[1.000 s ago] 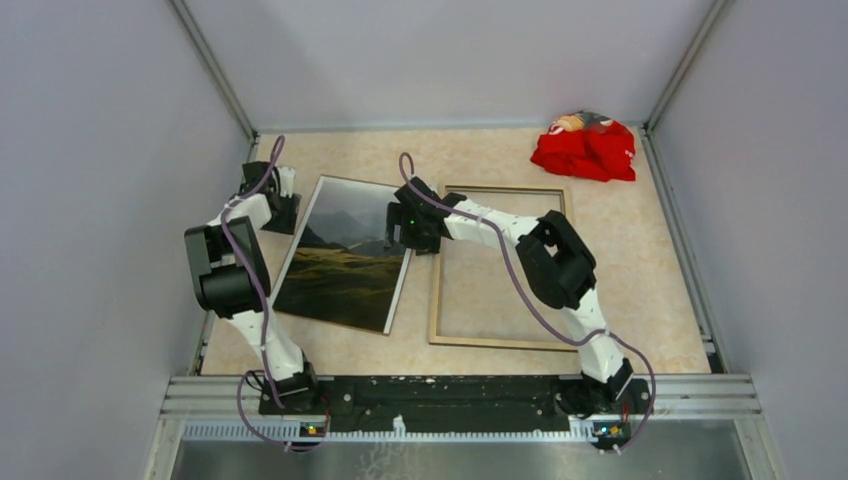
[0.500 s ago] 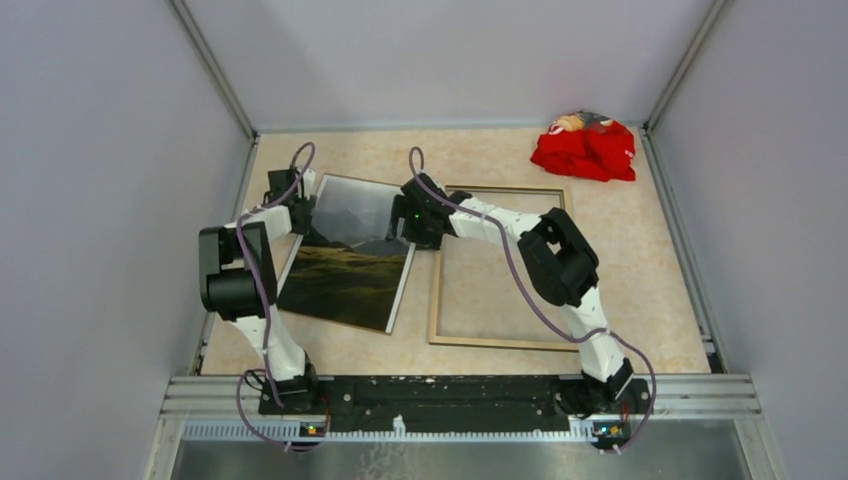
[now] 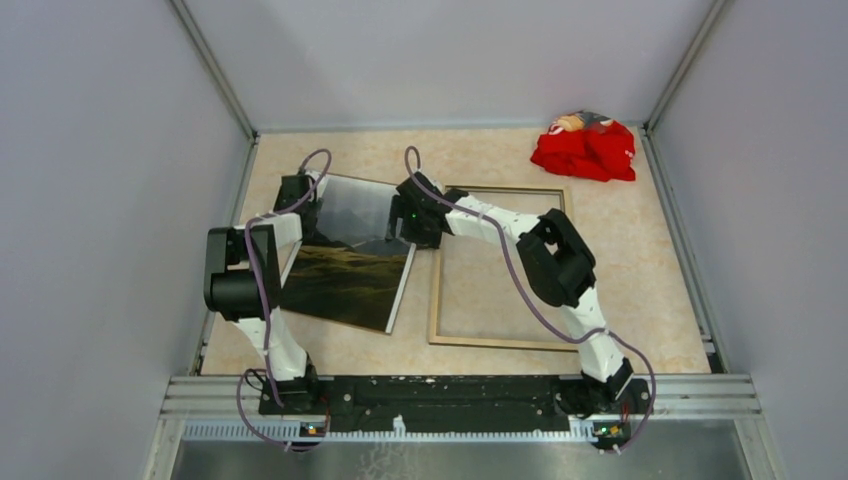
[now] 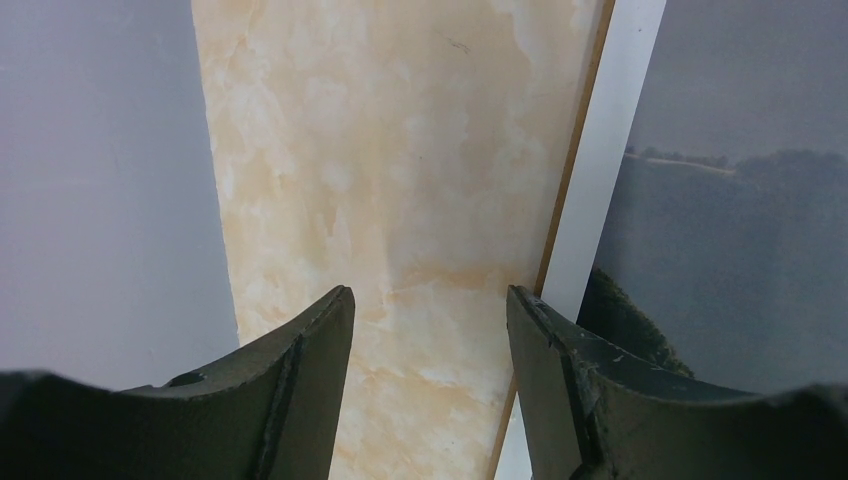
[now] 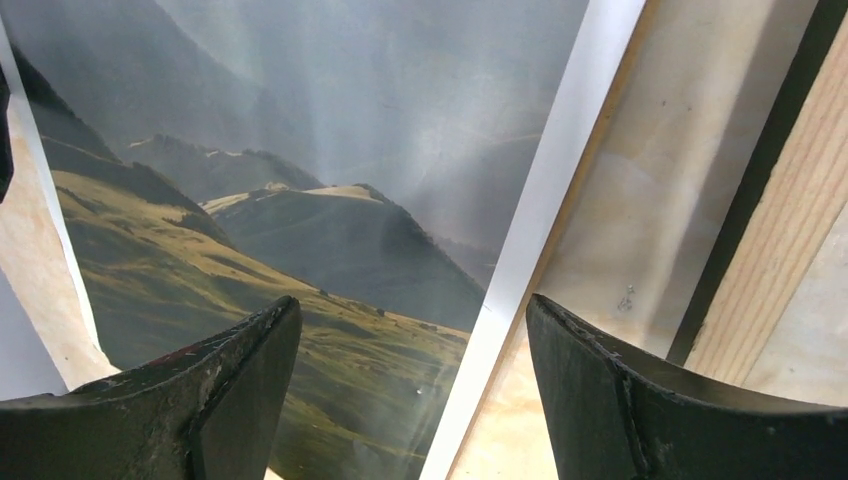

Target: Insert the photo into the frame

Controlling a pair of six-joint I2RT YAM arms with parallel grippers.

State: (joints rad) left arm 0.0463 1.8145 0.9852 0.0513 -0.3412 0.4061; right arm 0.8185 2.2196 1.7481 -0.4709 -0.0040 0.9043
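The beige marbled table (image 3: 640, 260) is seen from above, walled in by grey panels. On its right half the frame (image 3: 437, 300) is laid flat with its light wood side up, and the table's pattern is visible inside its rails. In the right wrist view the frame (image 5: 790, 250) is shown as a pale wood rail with a black outer edge.

The photo (image 3: 350, 275) is laid picture side up just to the left of the frame. It is turned askew, so that its far right corner is brought close to the frame's left rail. No part of it is seen inside the frame. A crumpled red cloth (image 3: 585, 148) is seen at the far right corner of the table, well apart from both.

The left gripper (image 3: 300, 190) is placed at the photo's far left corner. In its wrist view the left gripper (image 4: 428, 295) is held with its jaws apart, with bare table between them; the photo (image 4: 740, 230) and its white border are seen at the right-hand finger.

The right gripper (image 3: 415, 215) is placed at the photo's far right corner, beside the frame's far left corner. The right gripper (image 5: 412, 305) is also spread wide, and the white-bordered right edge of the photo (image 5: 300, 200) is seen between its fingers. Nothing is clamped by either.
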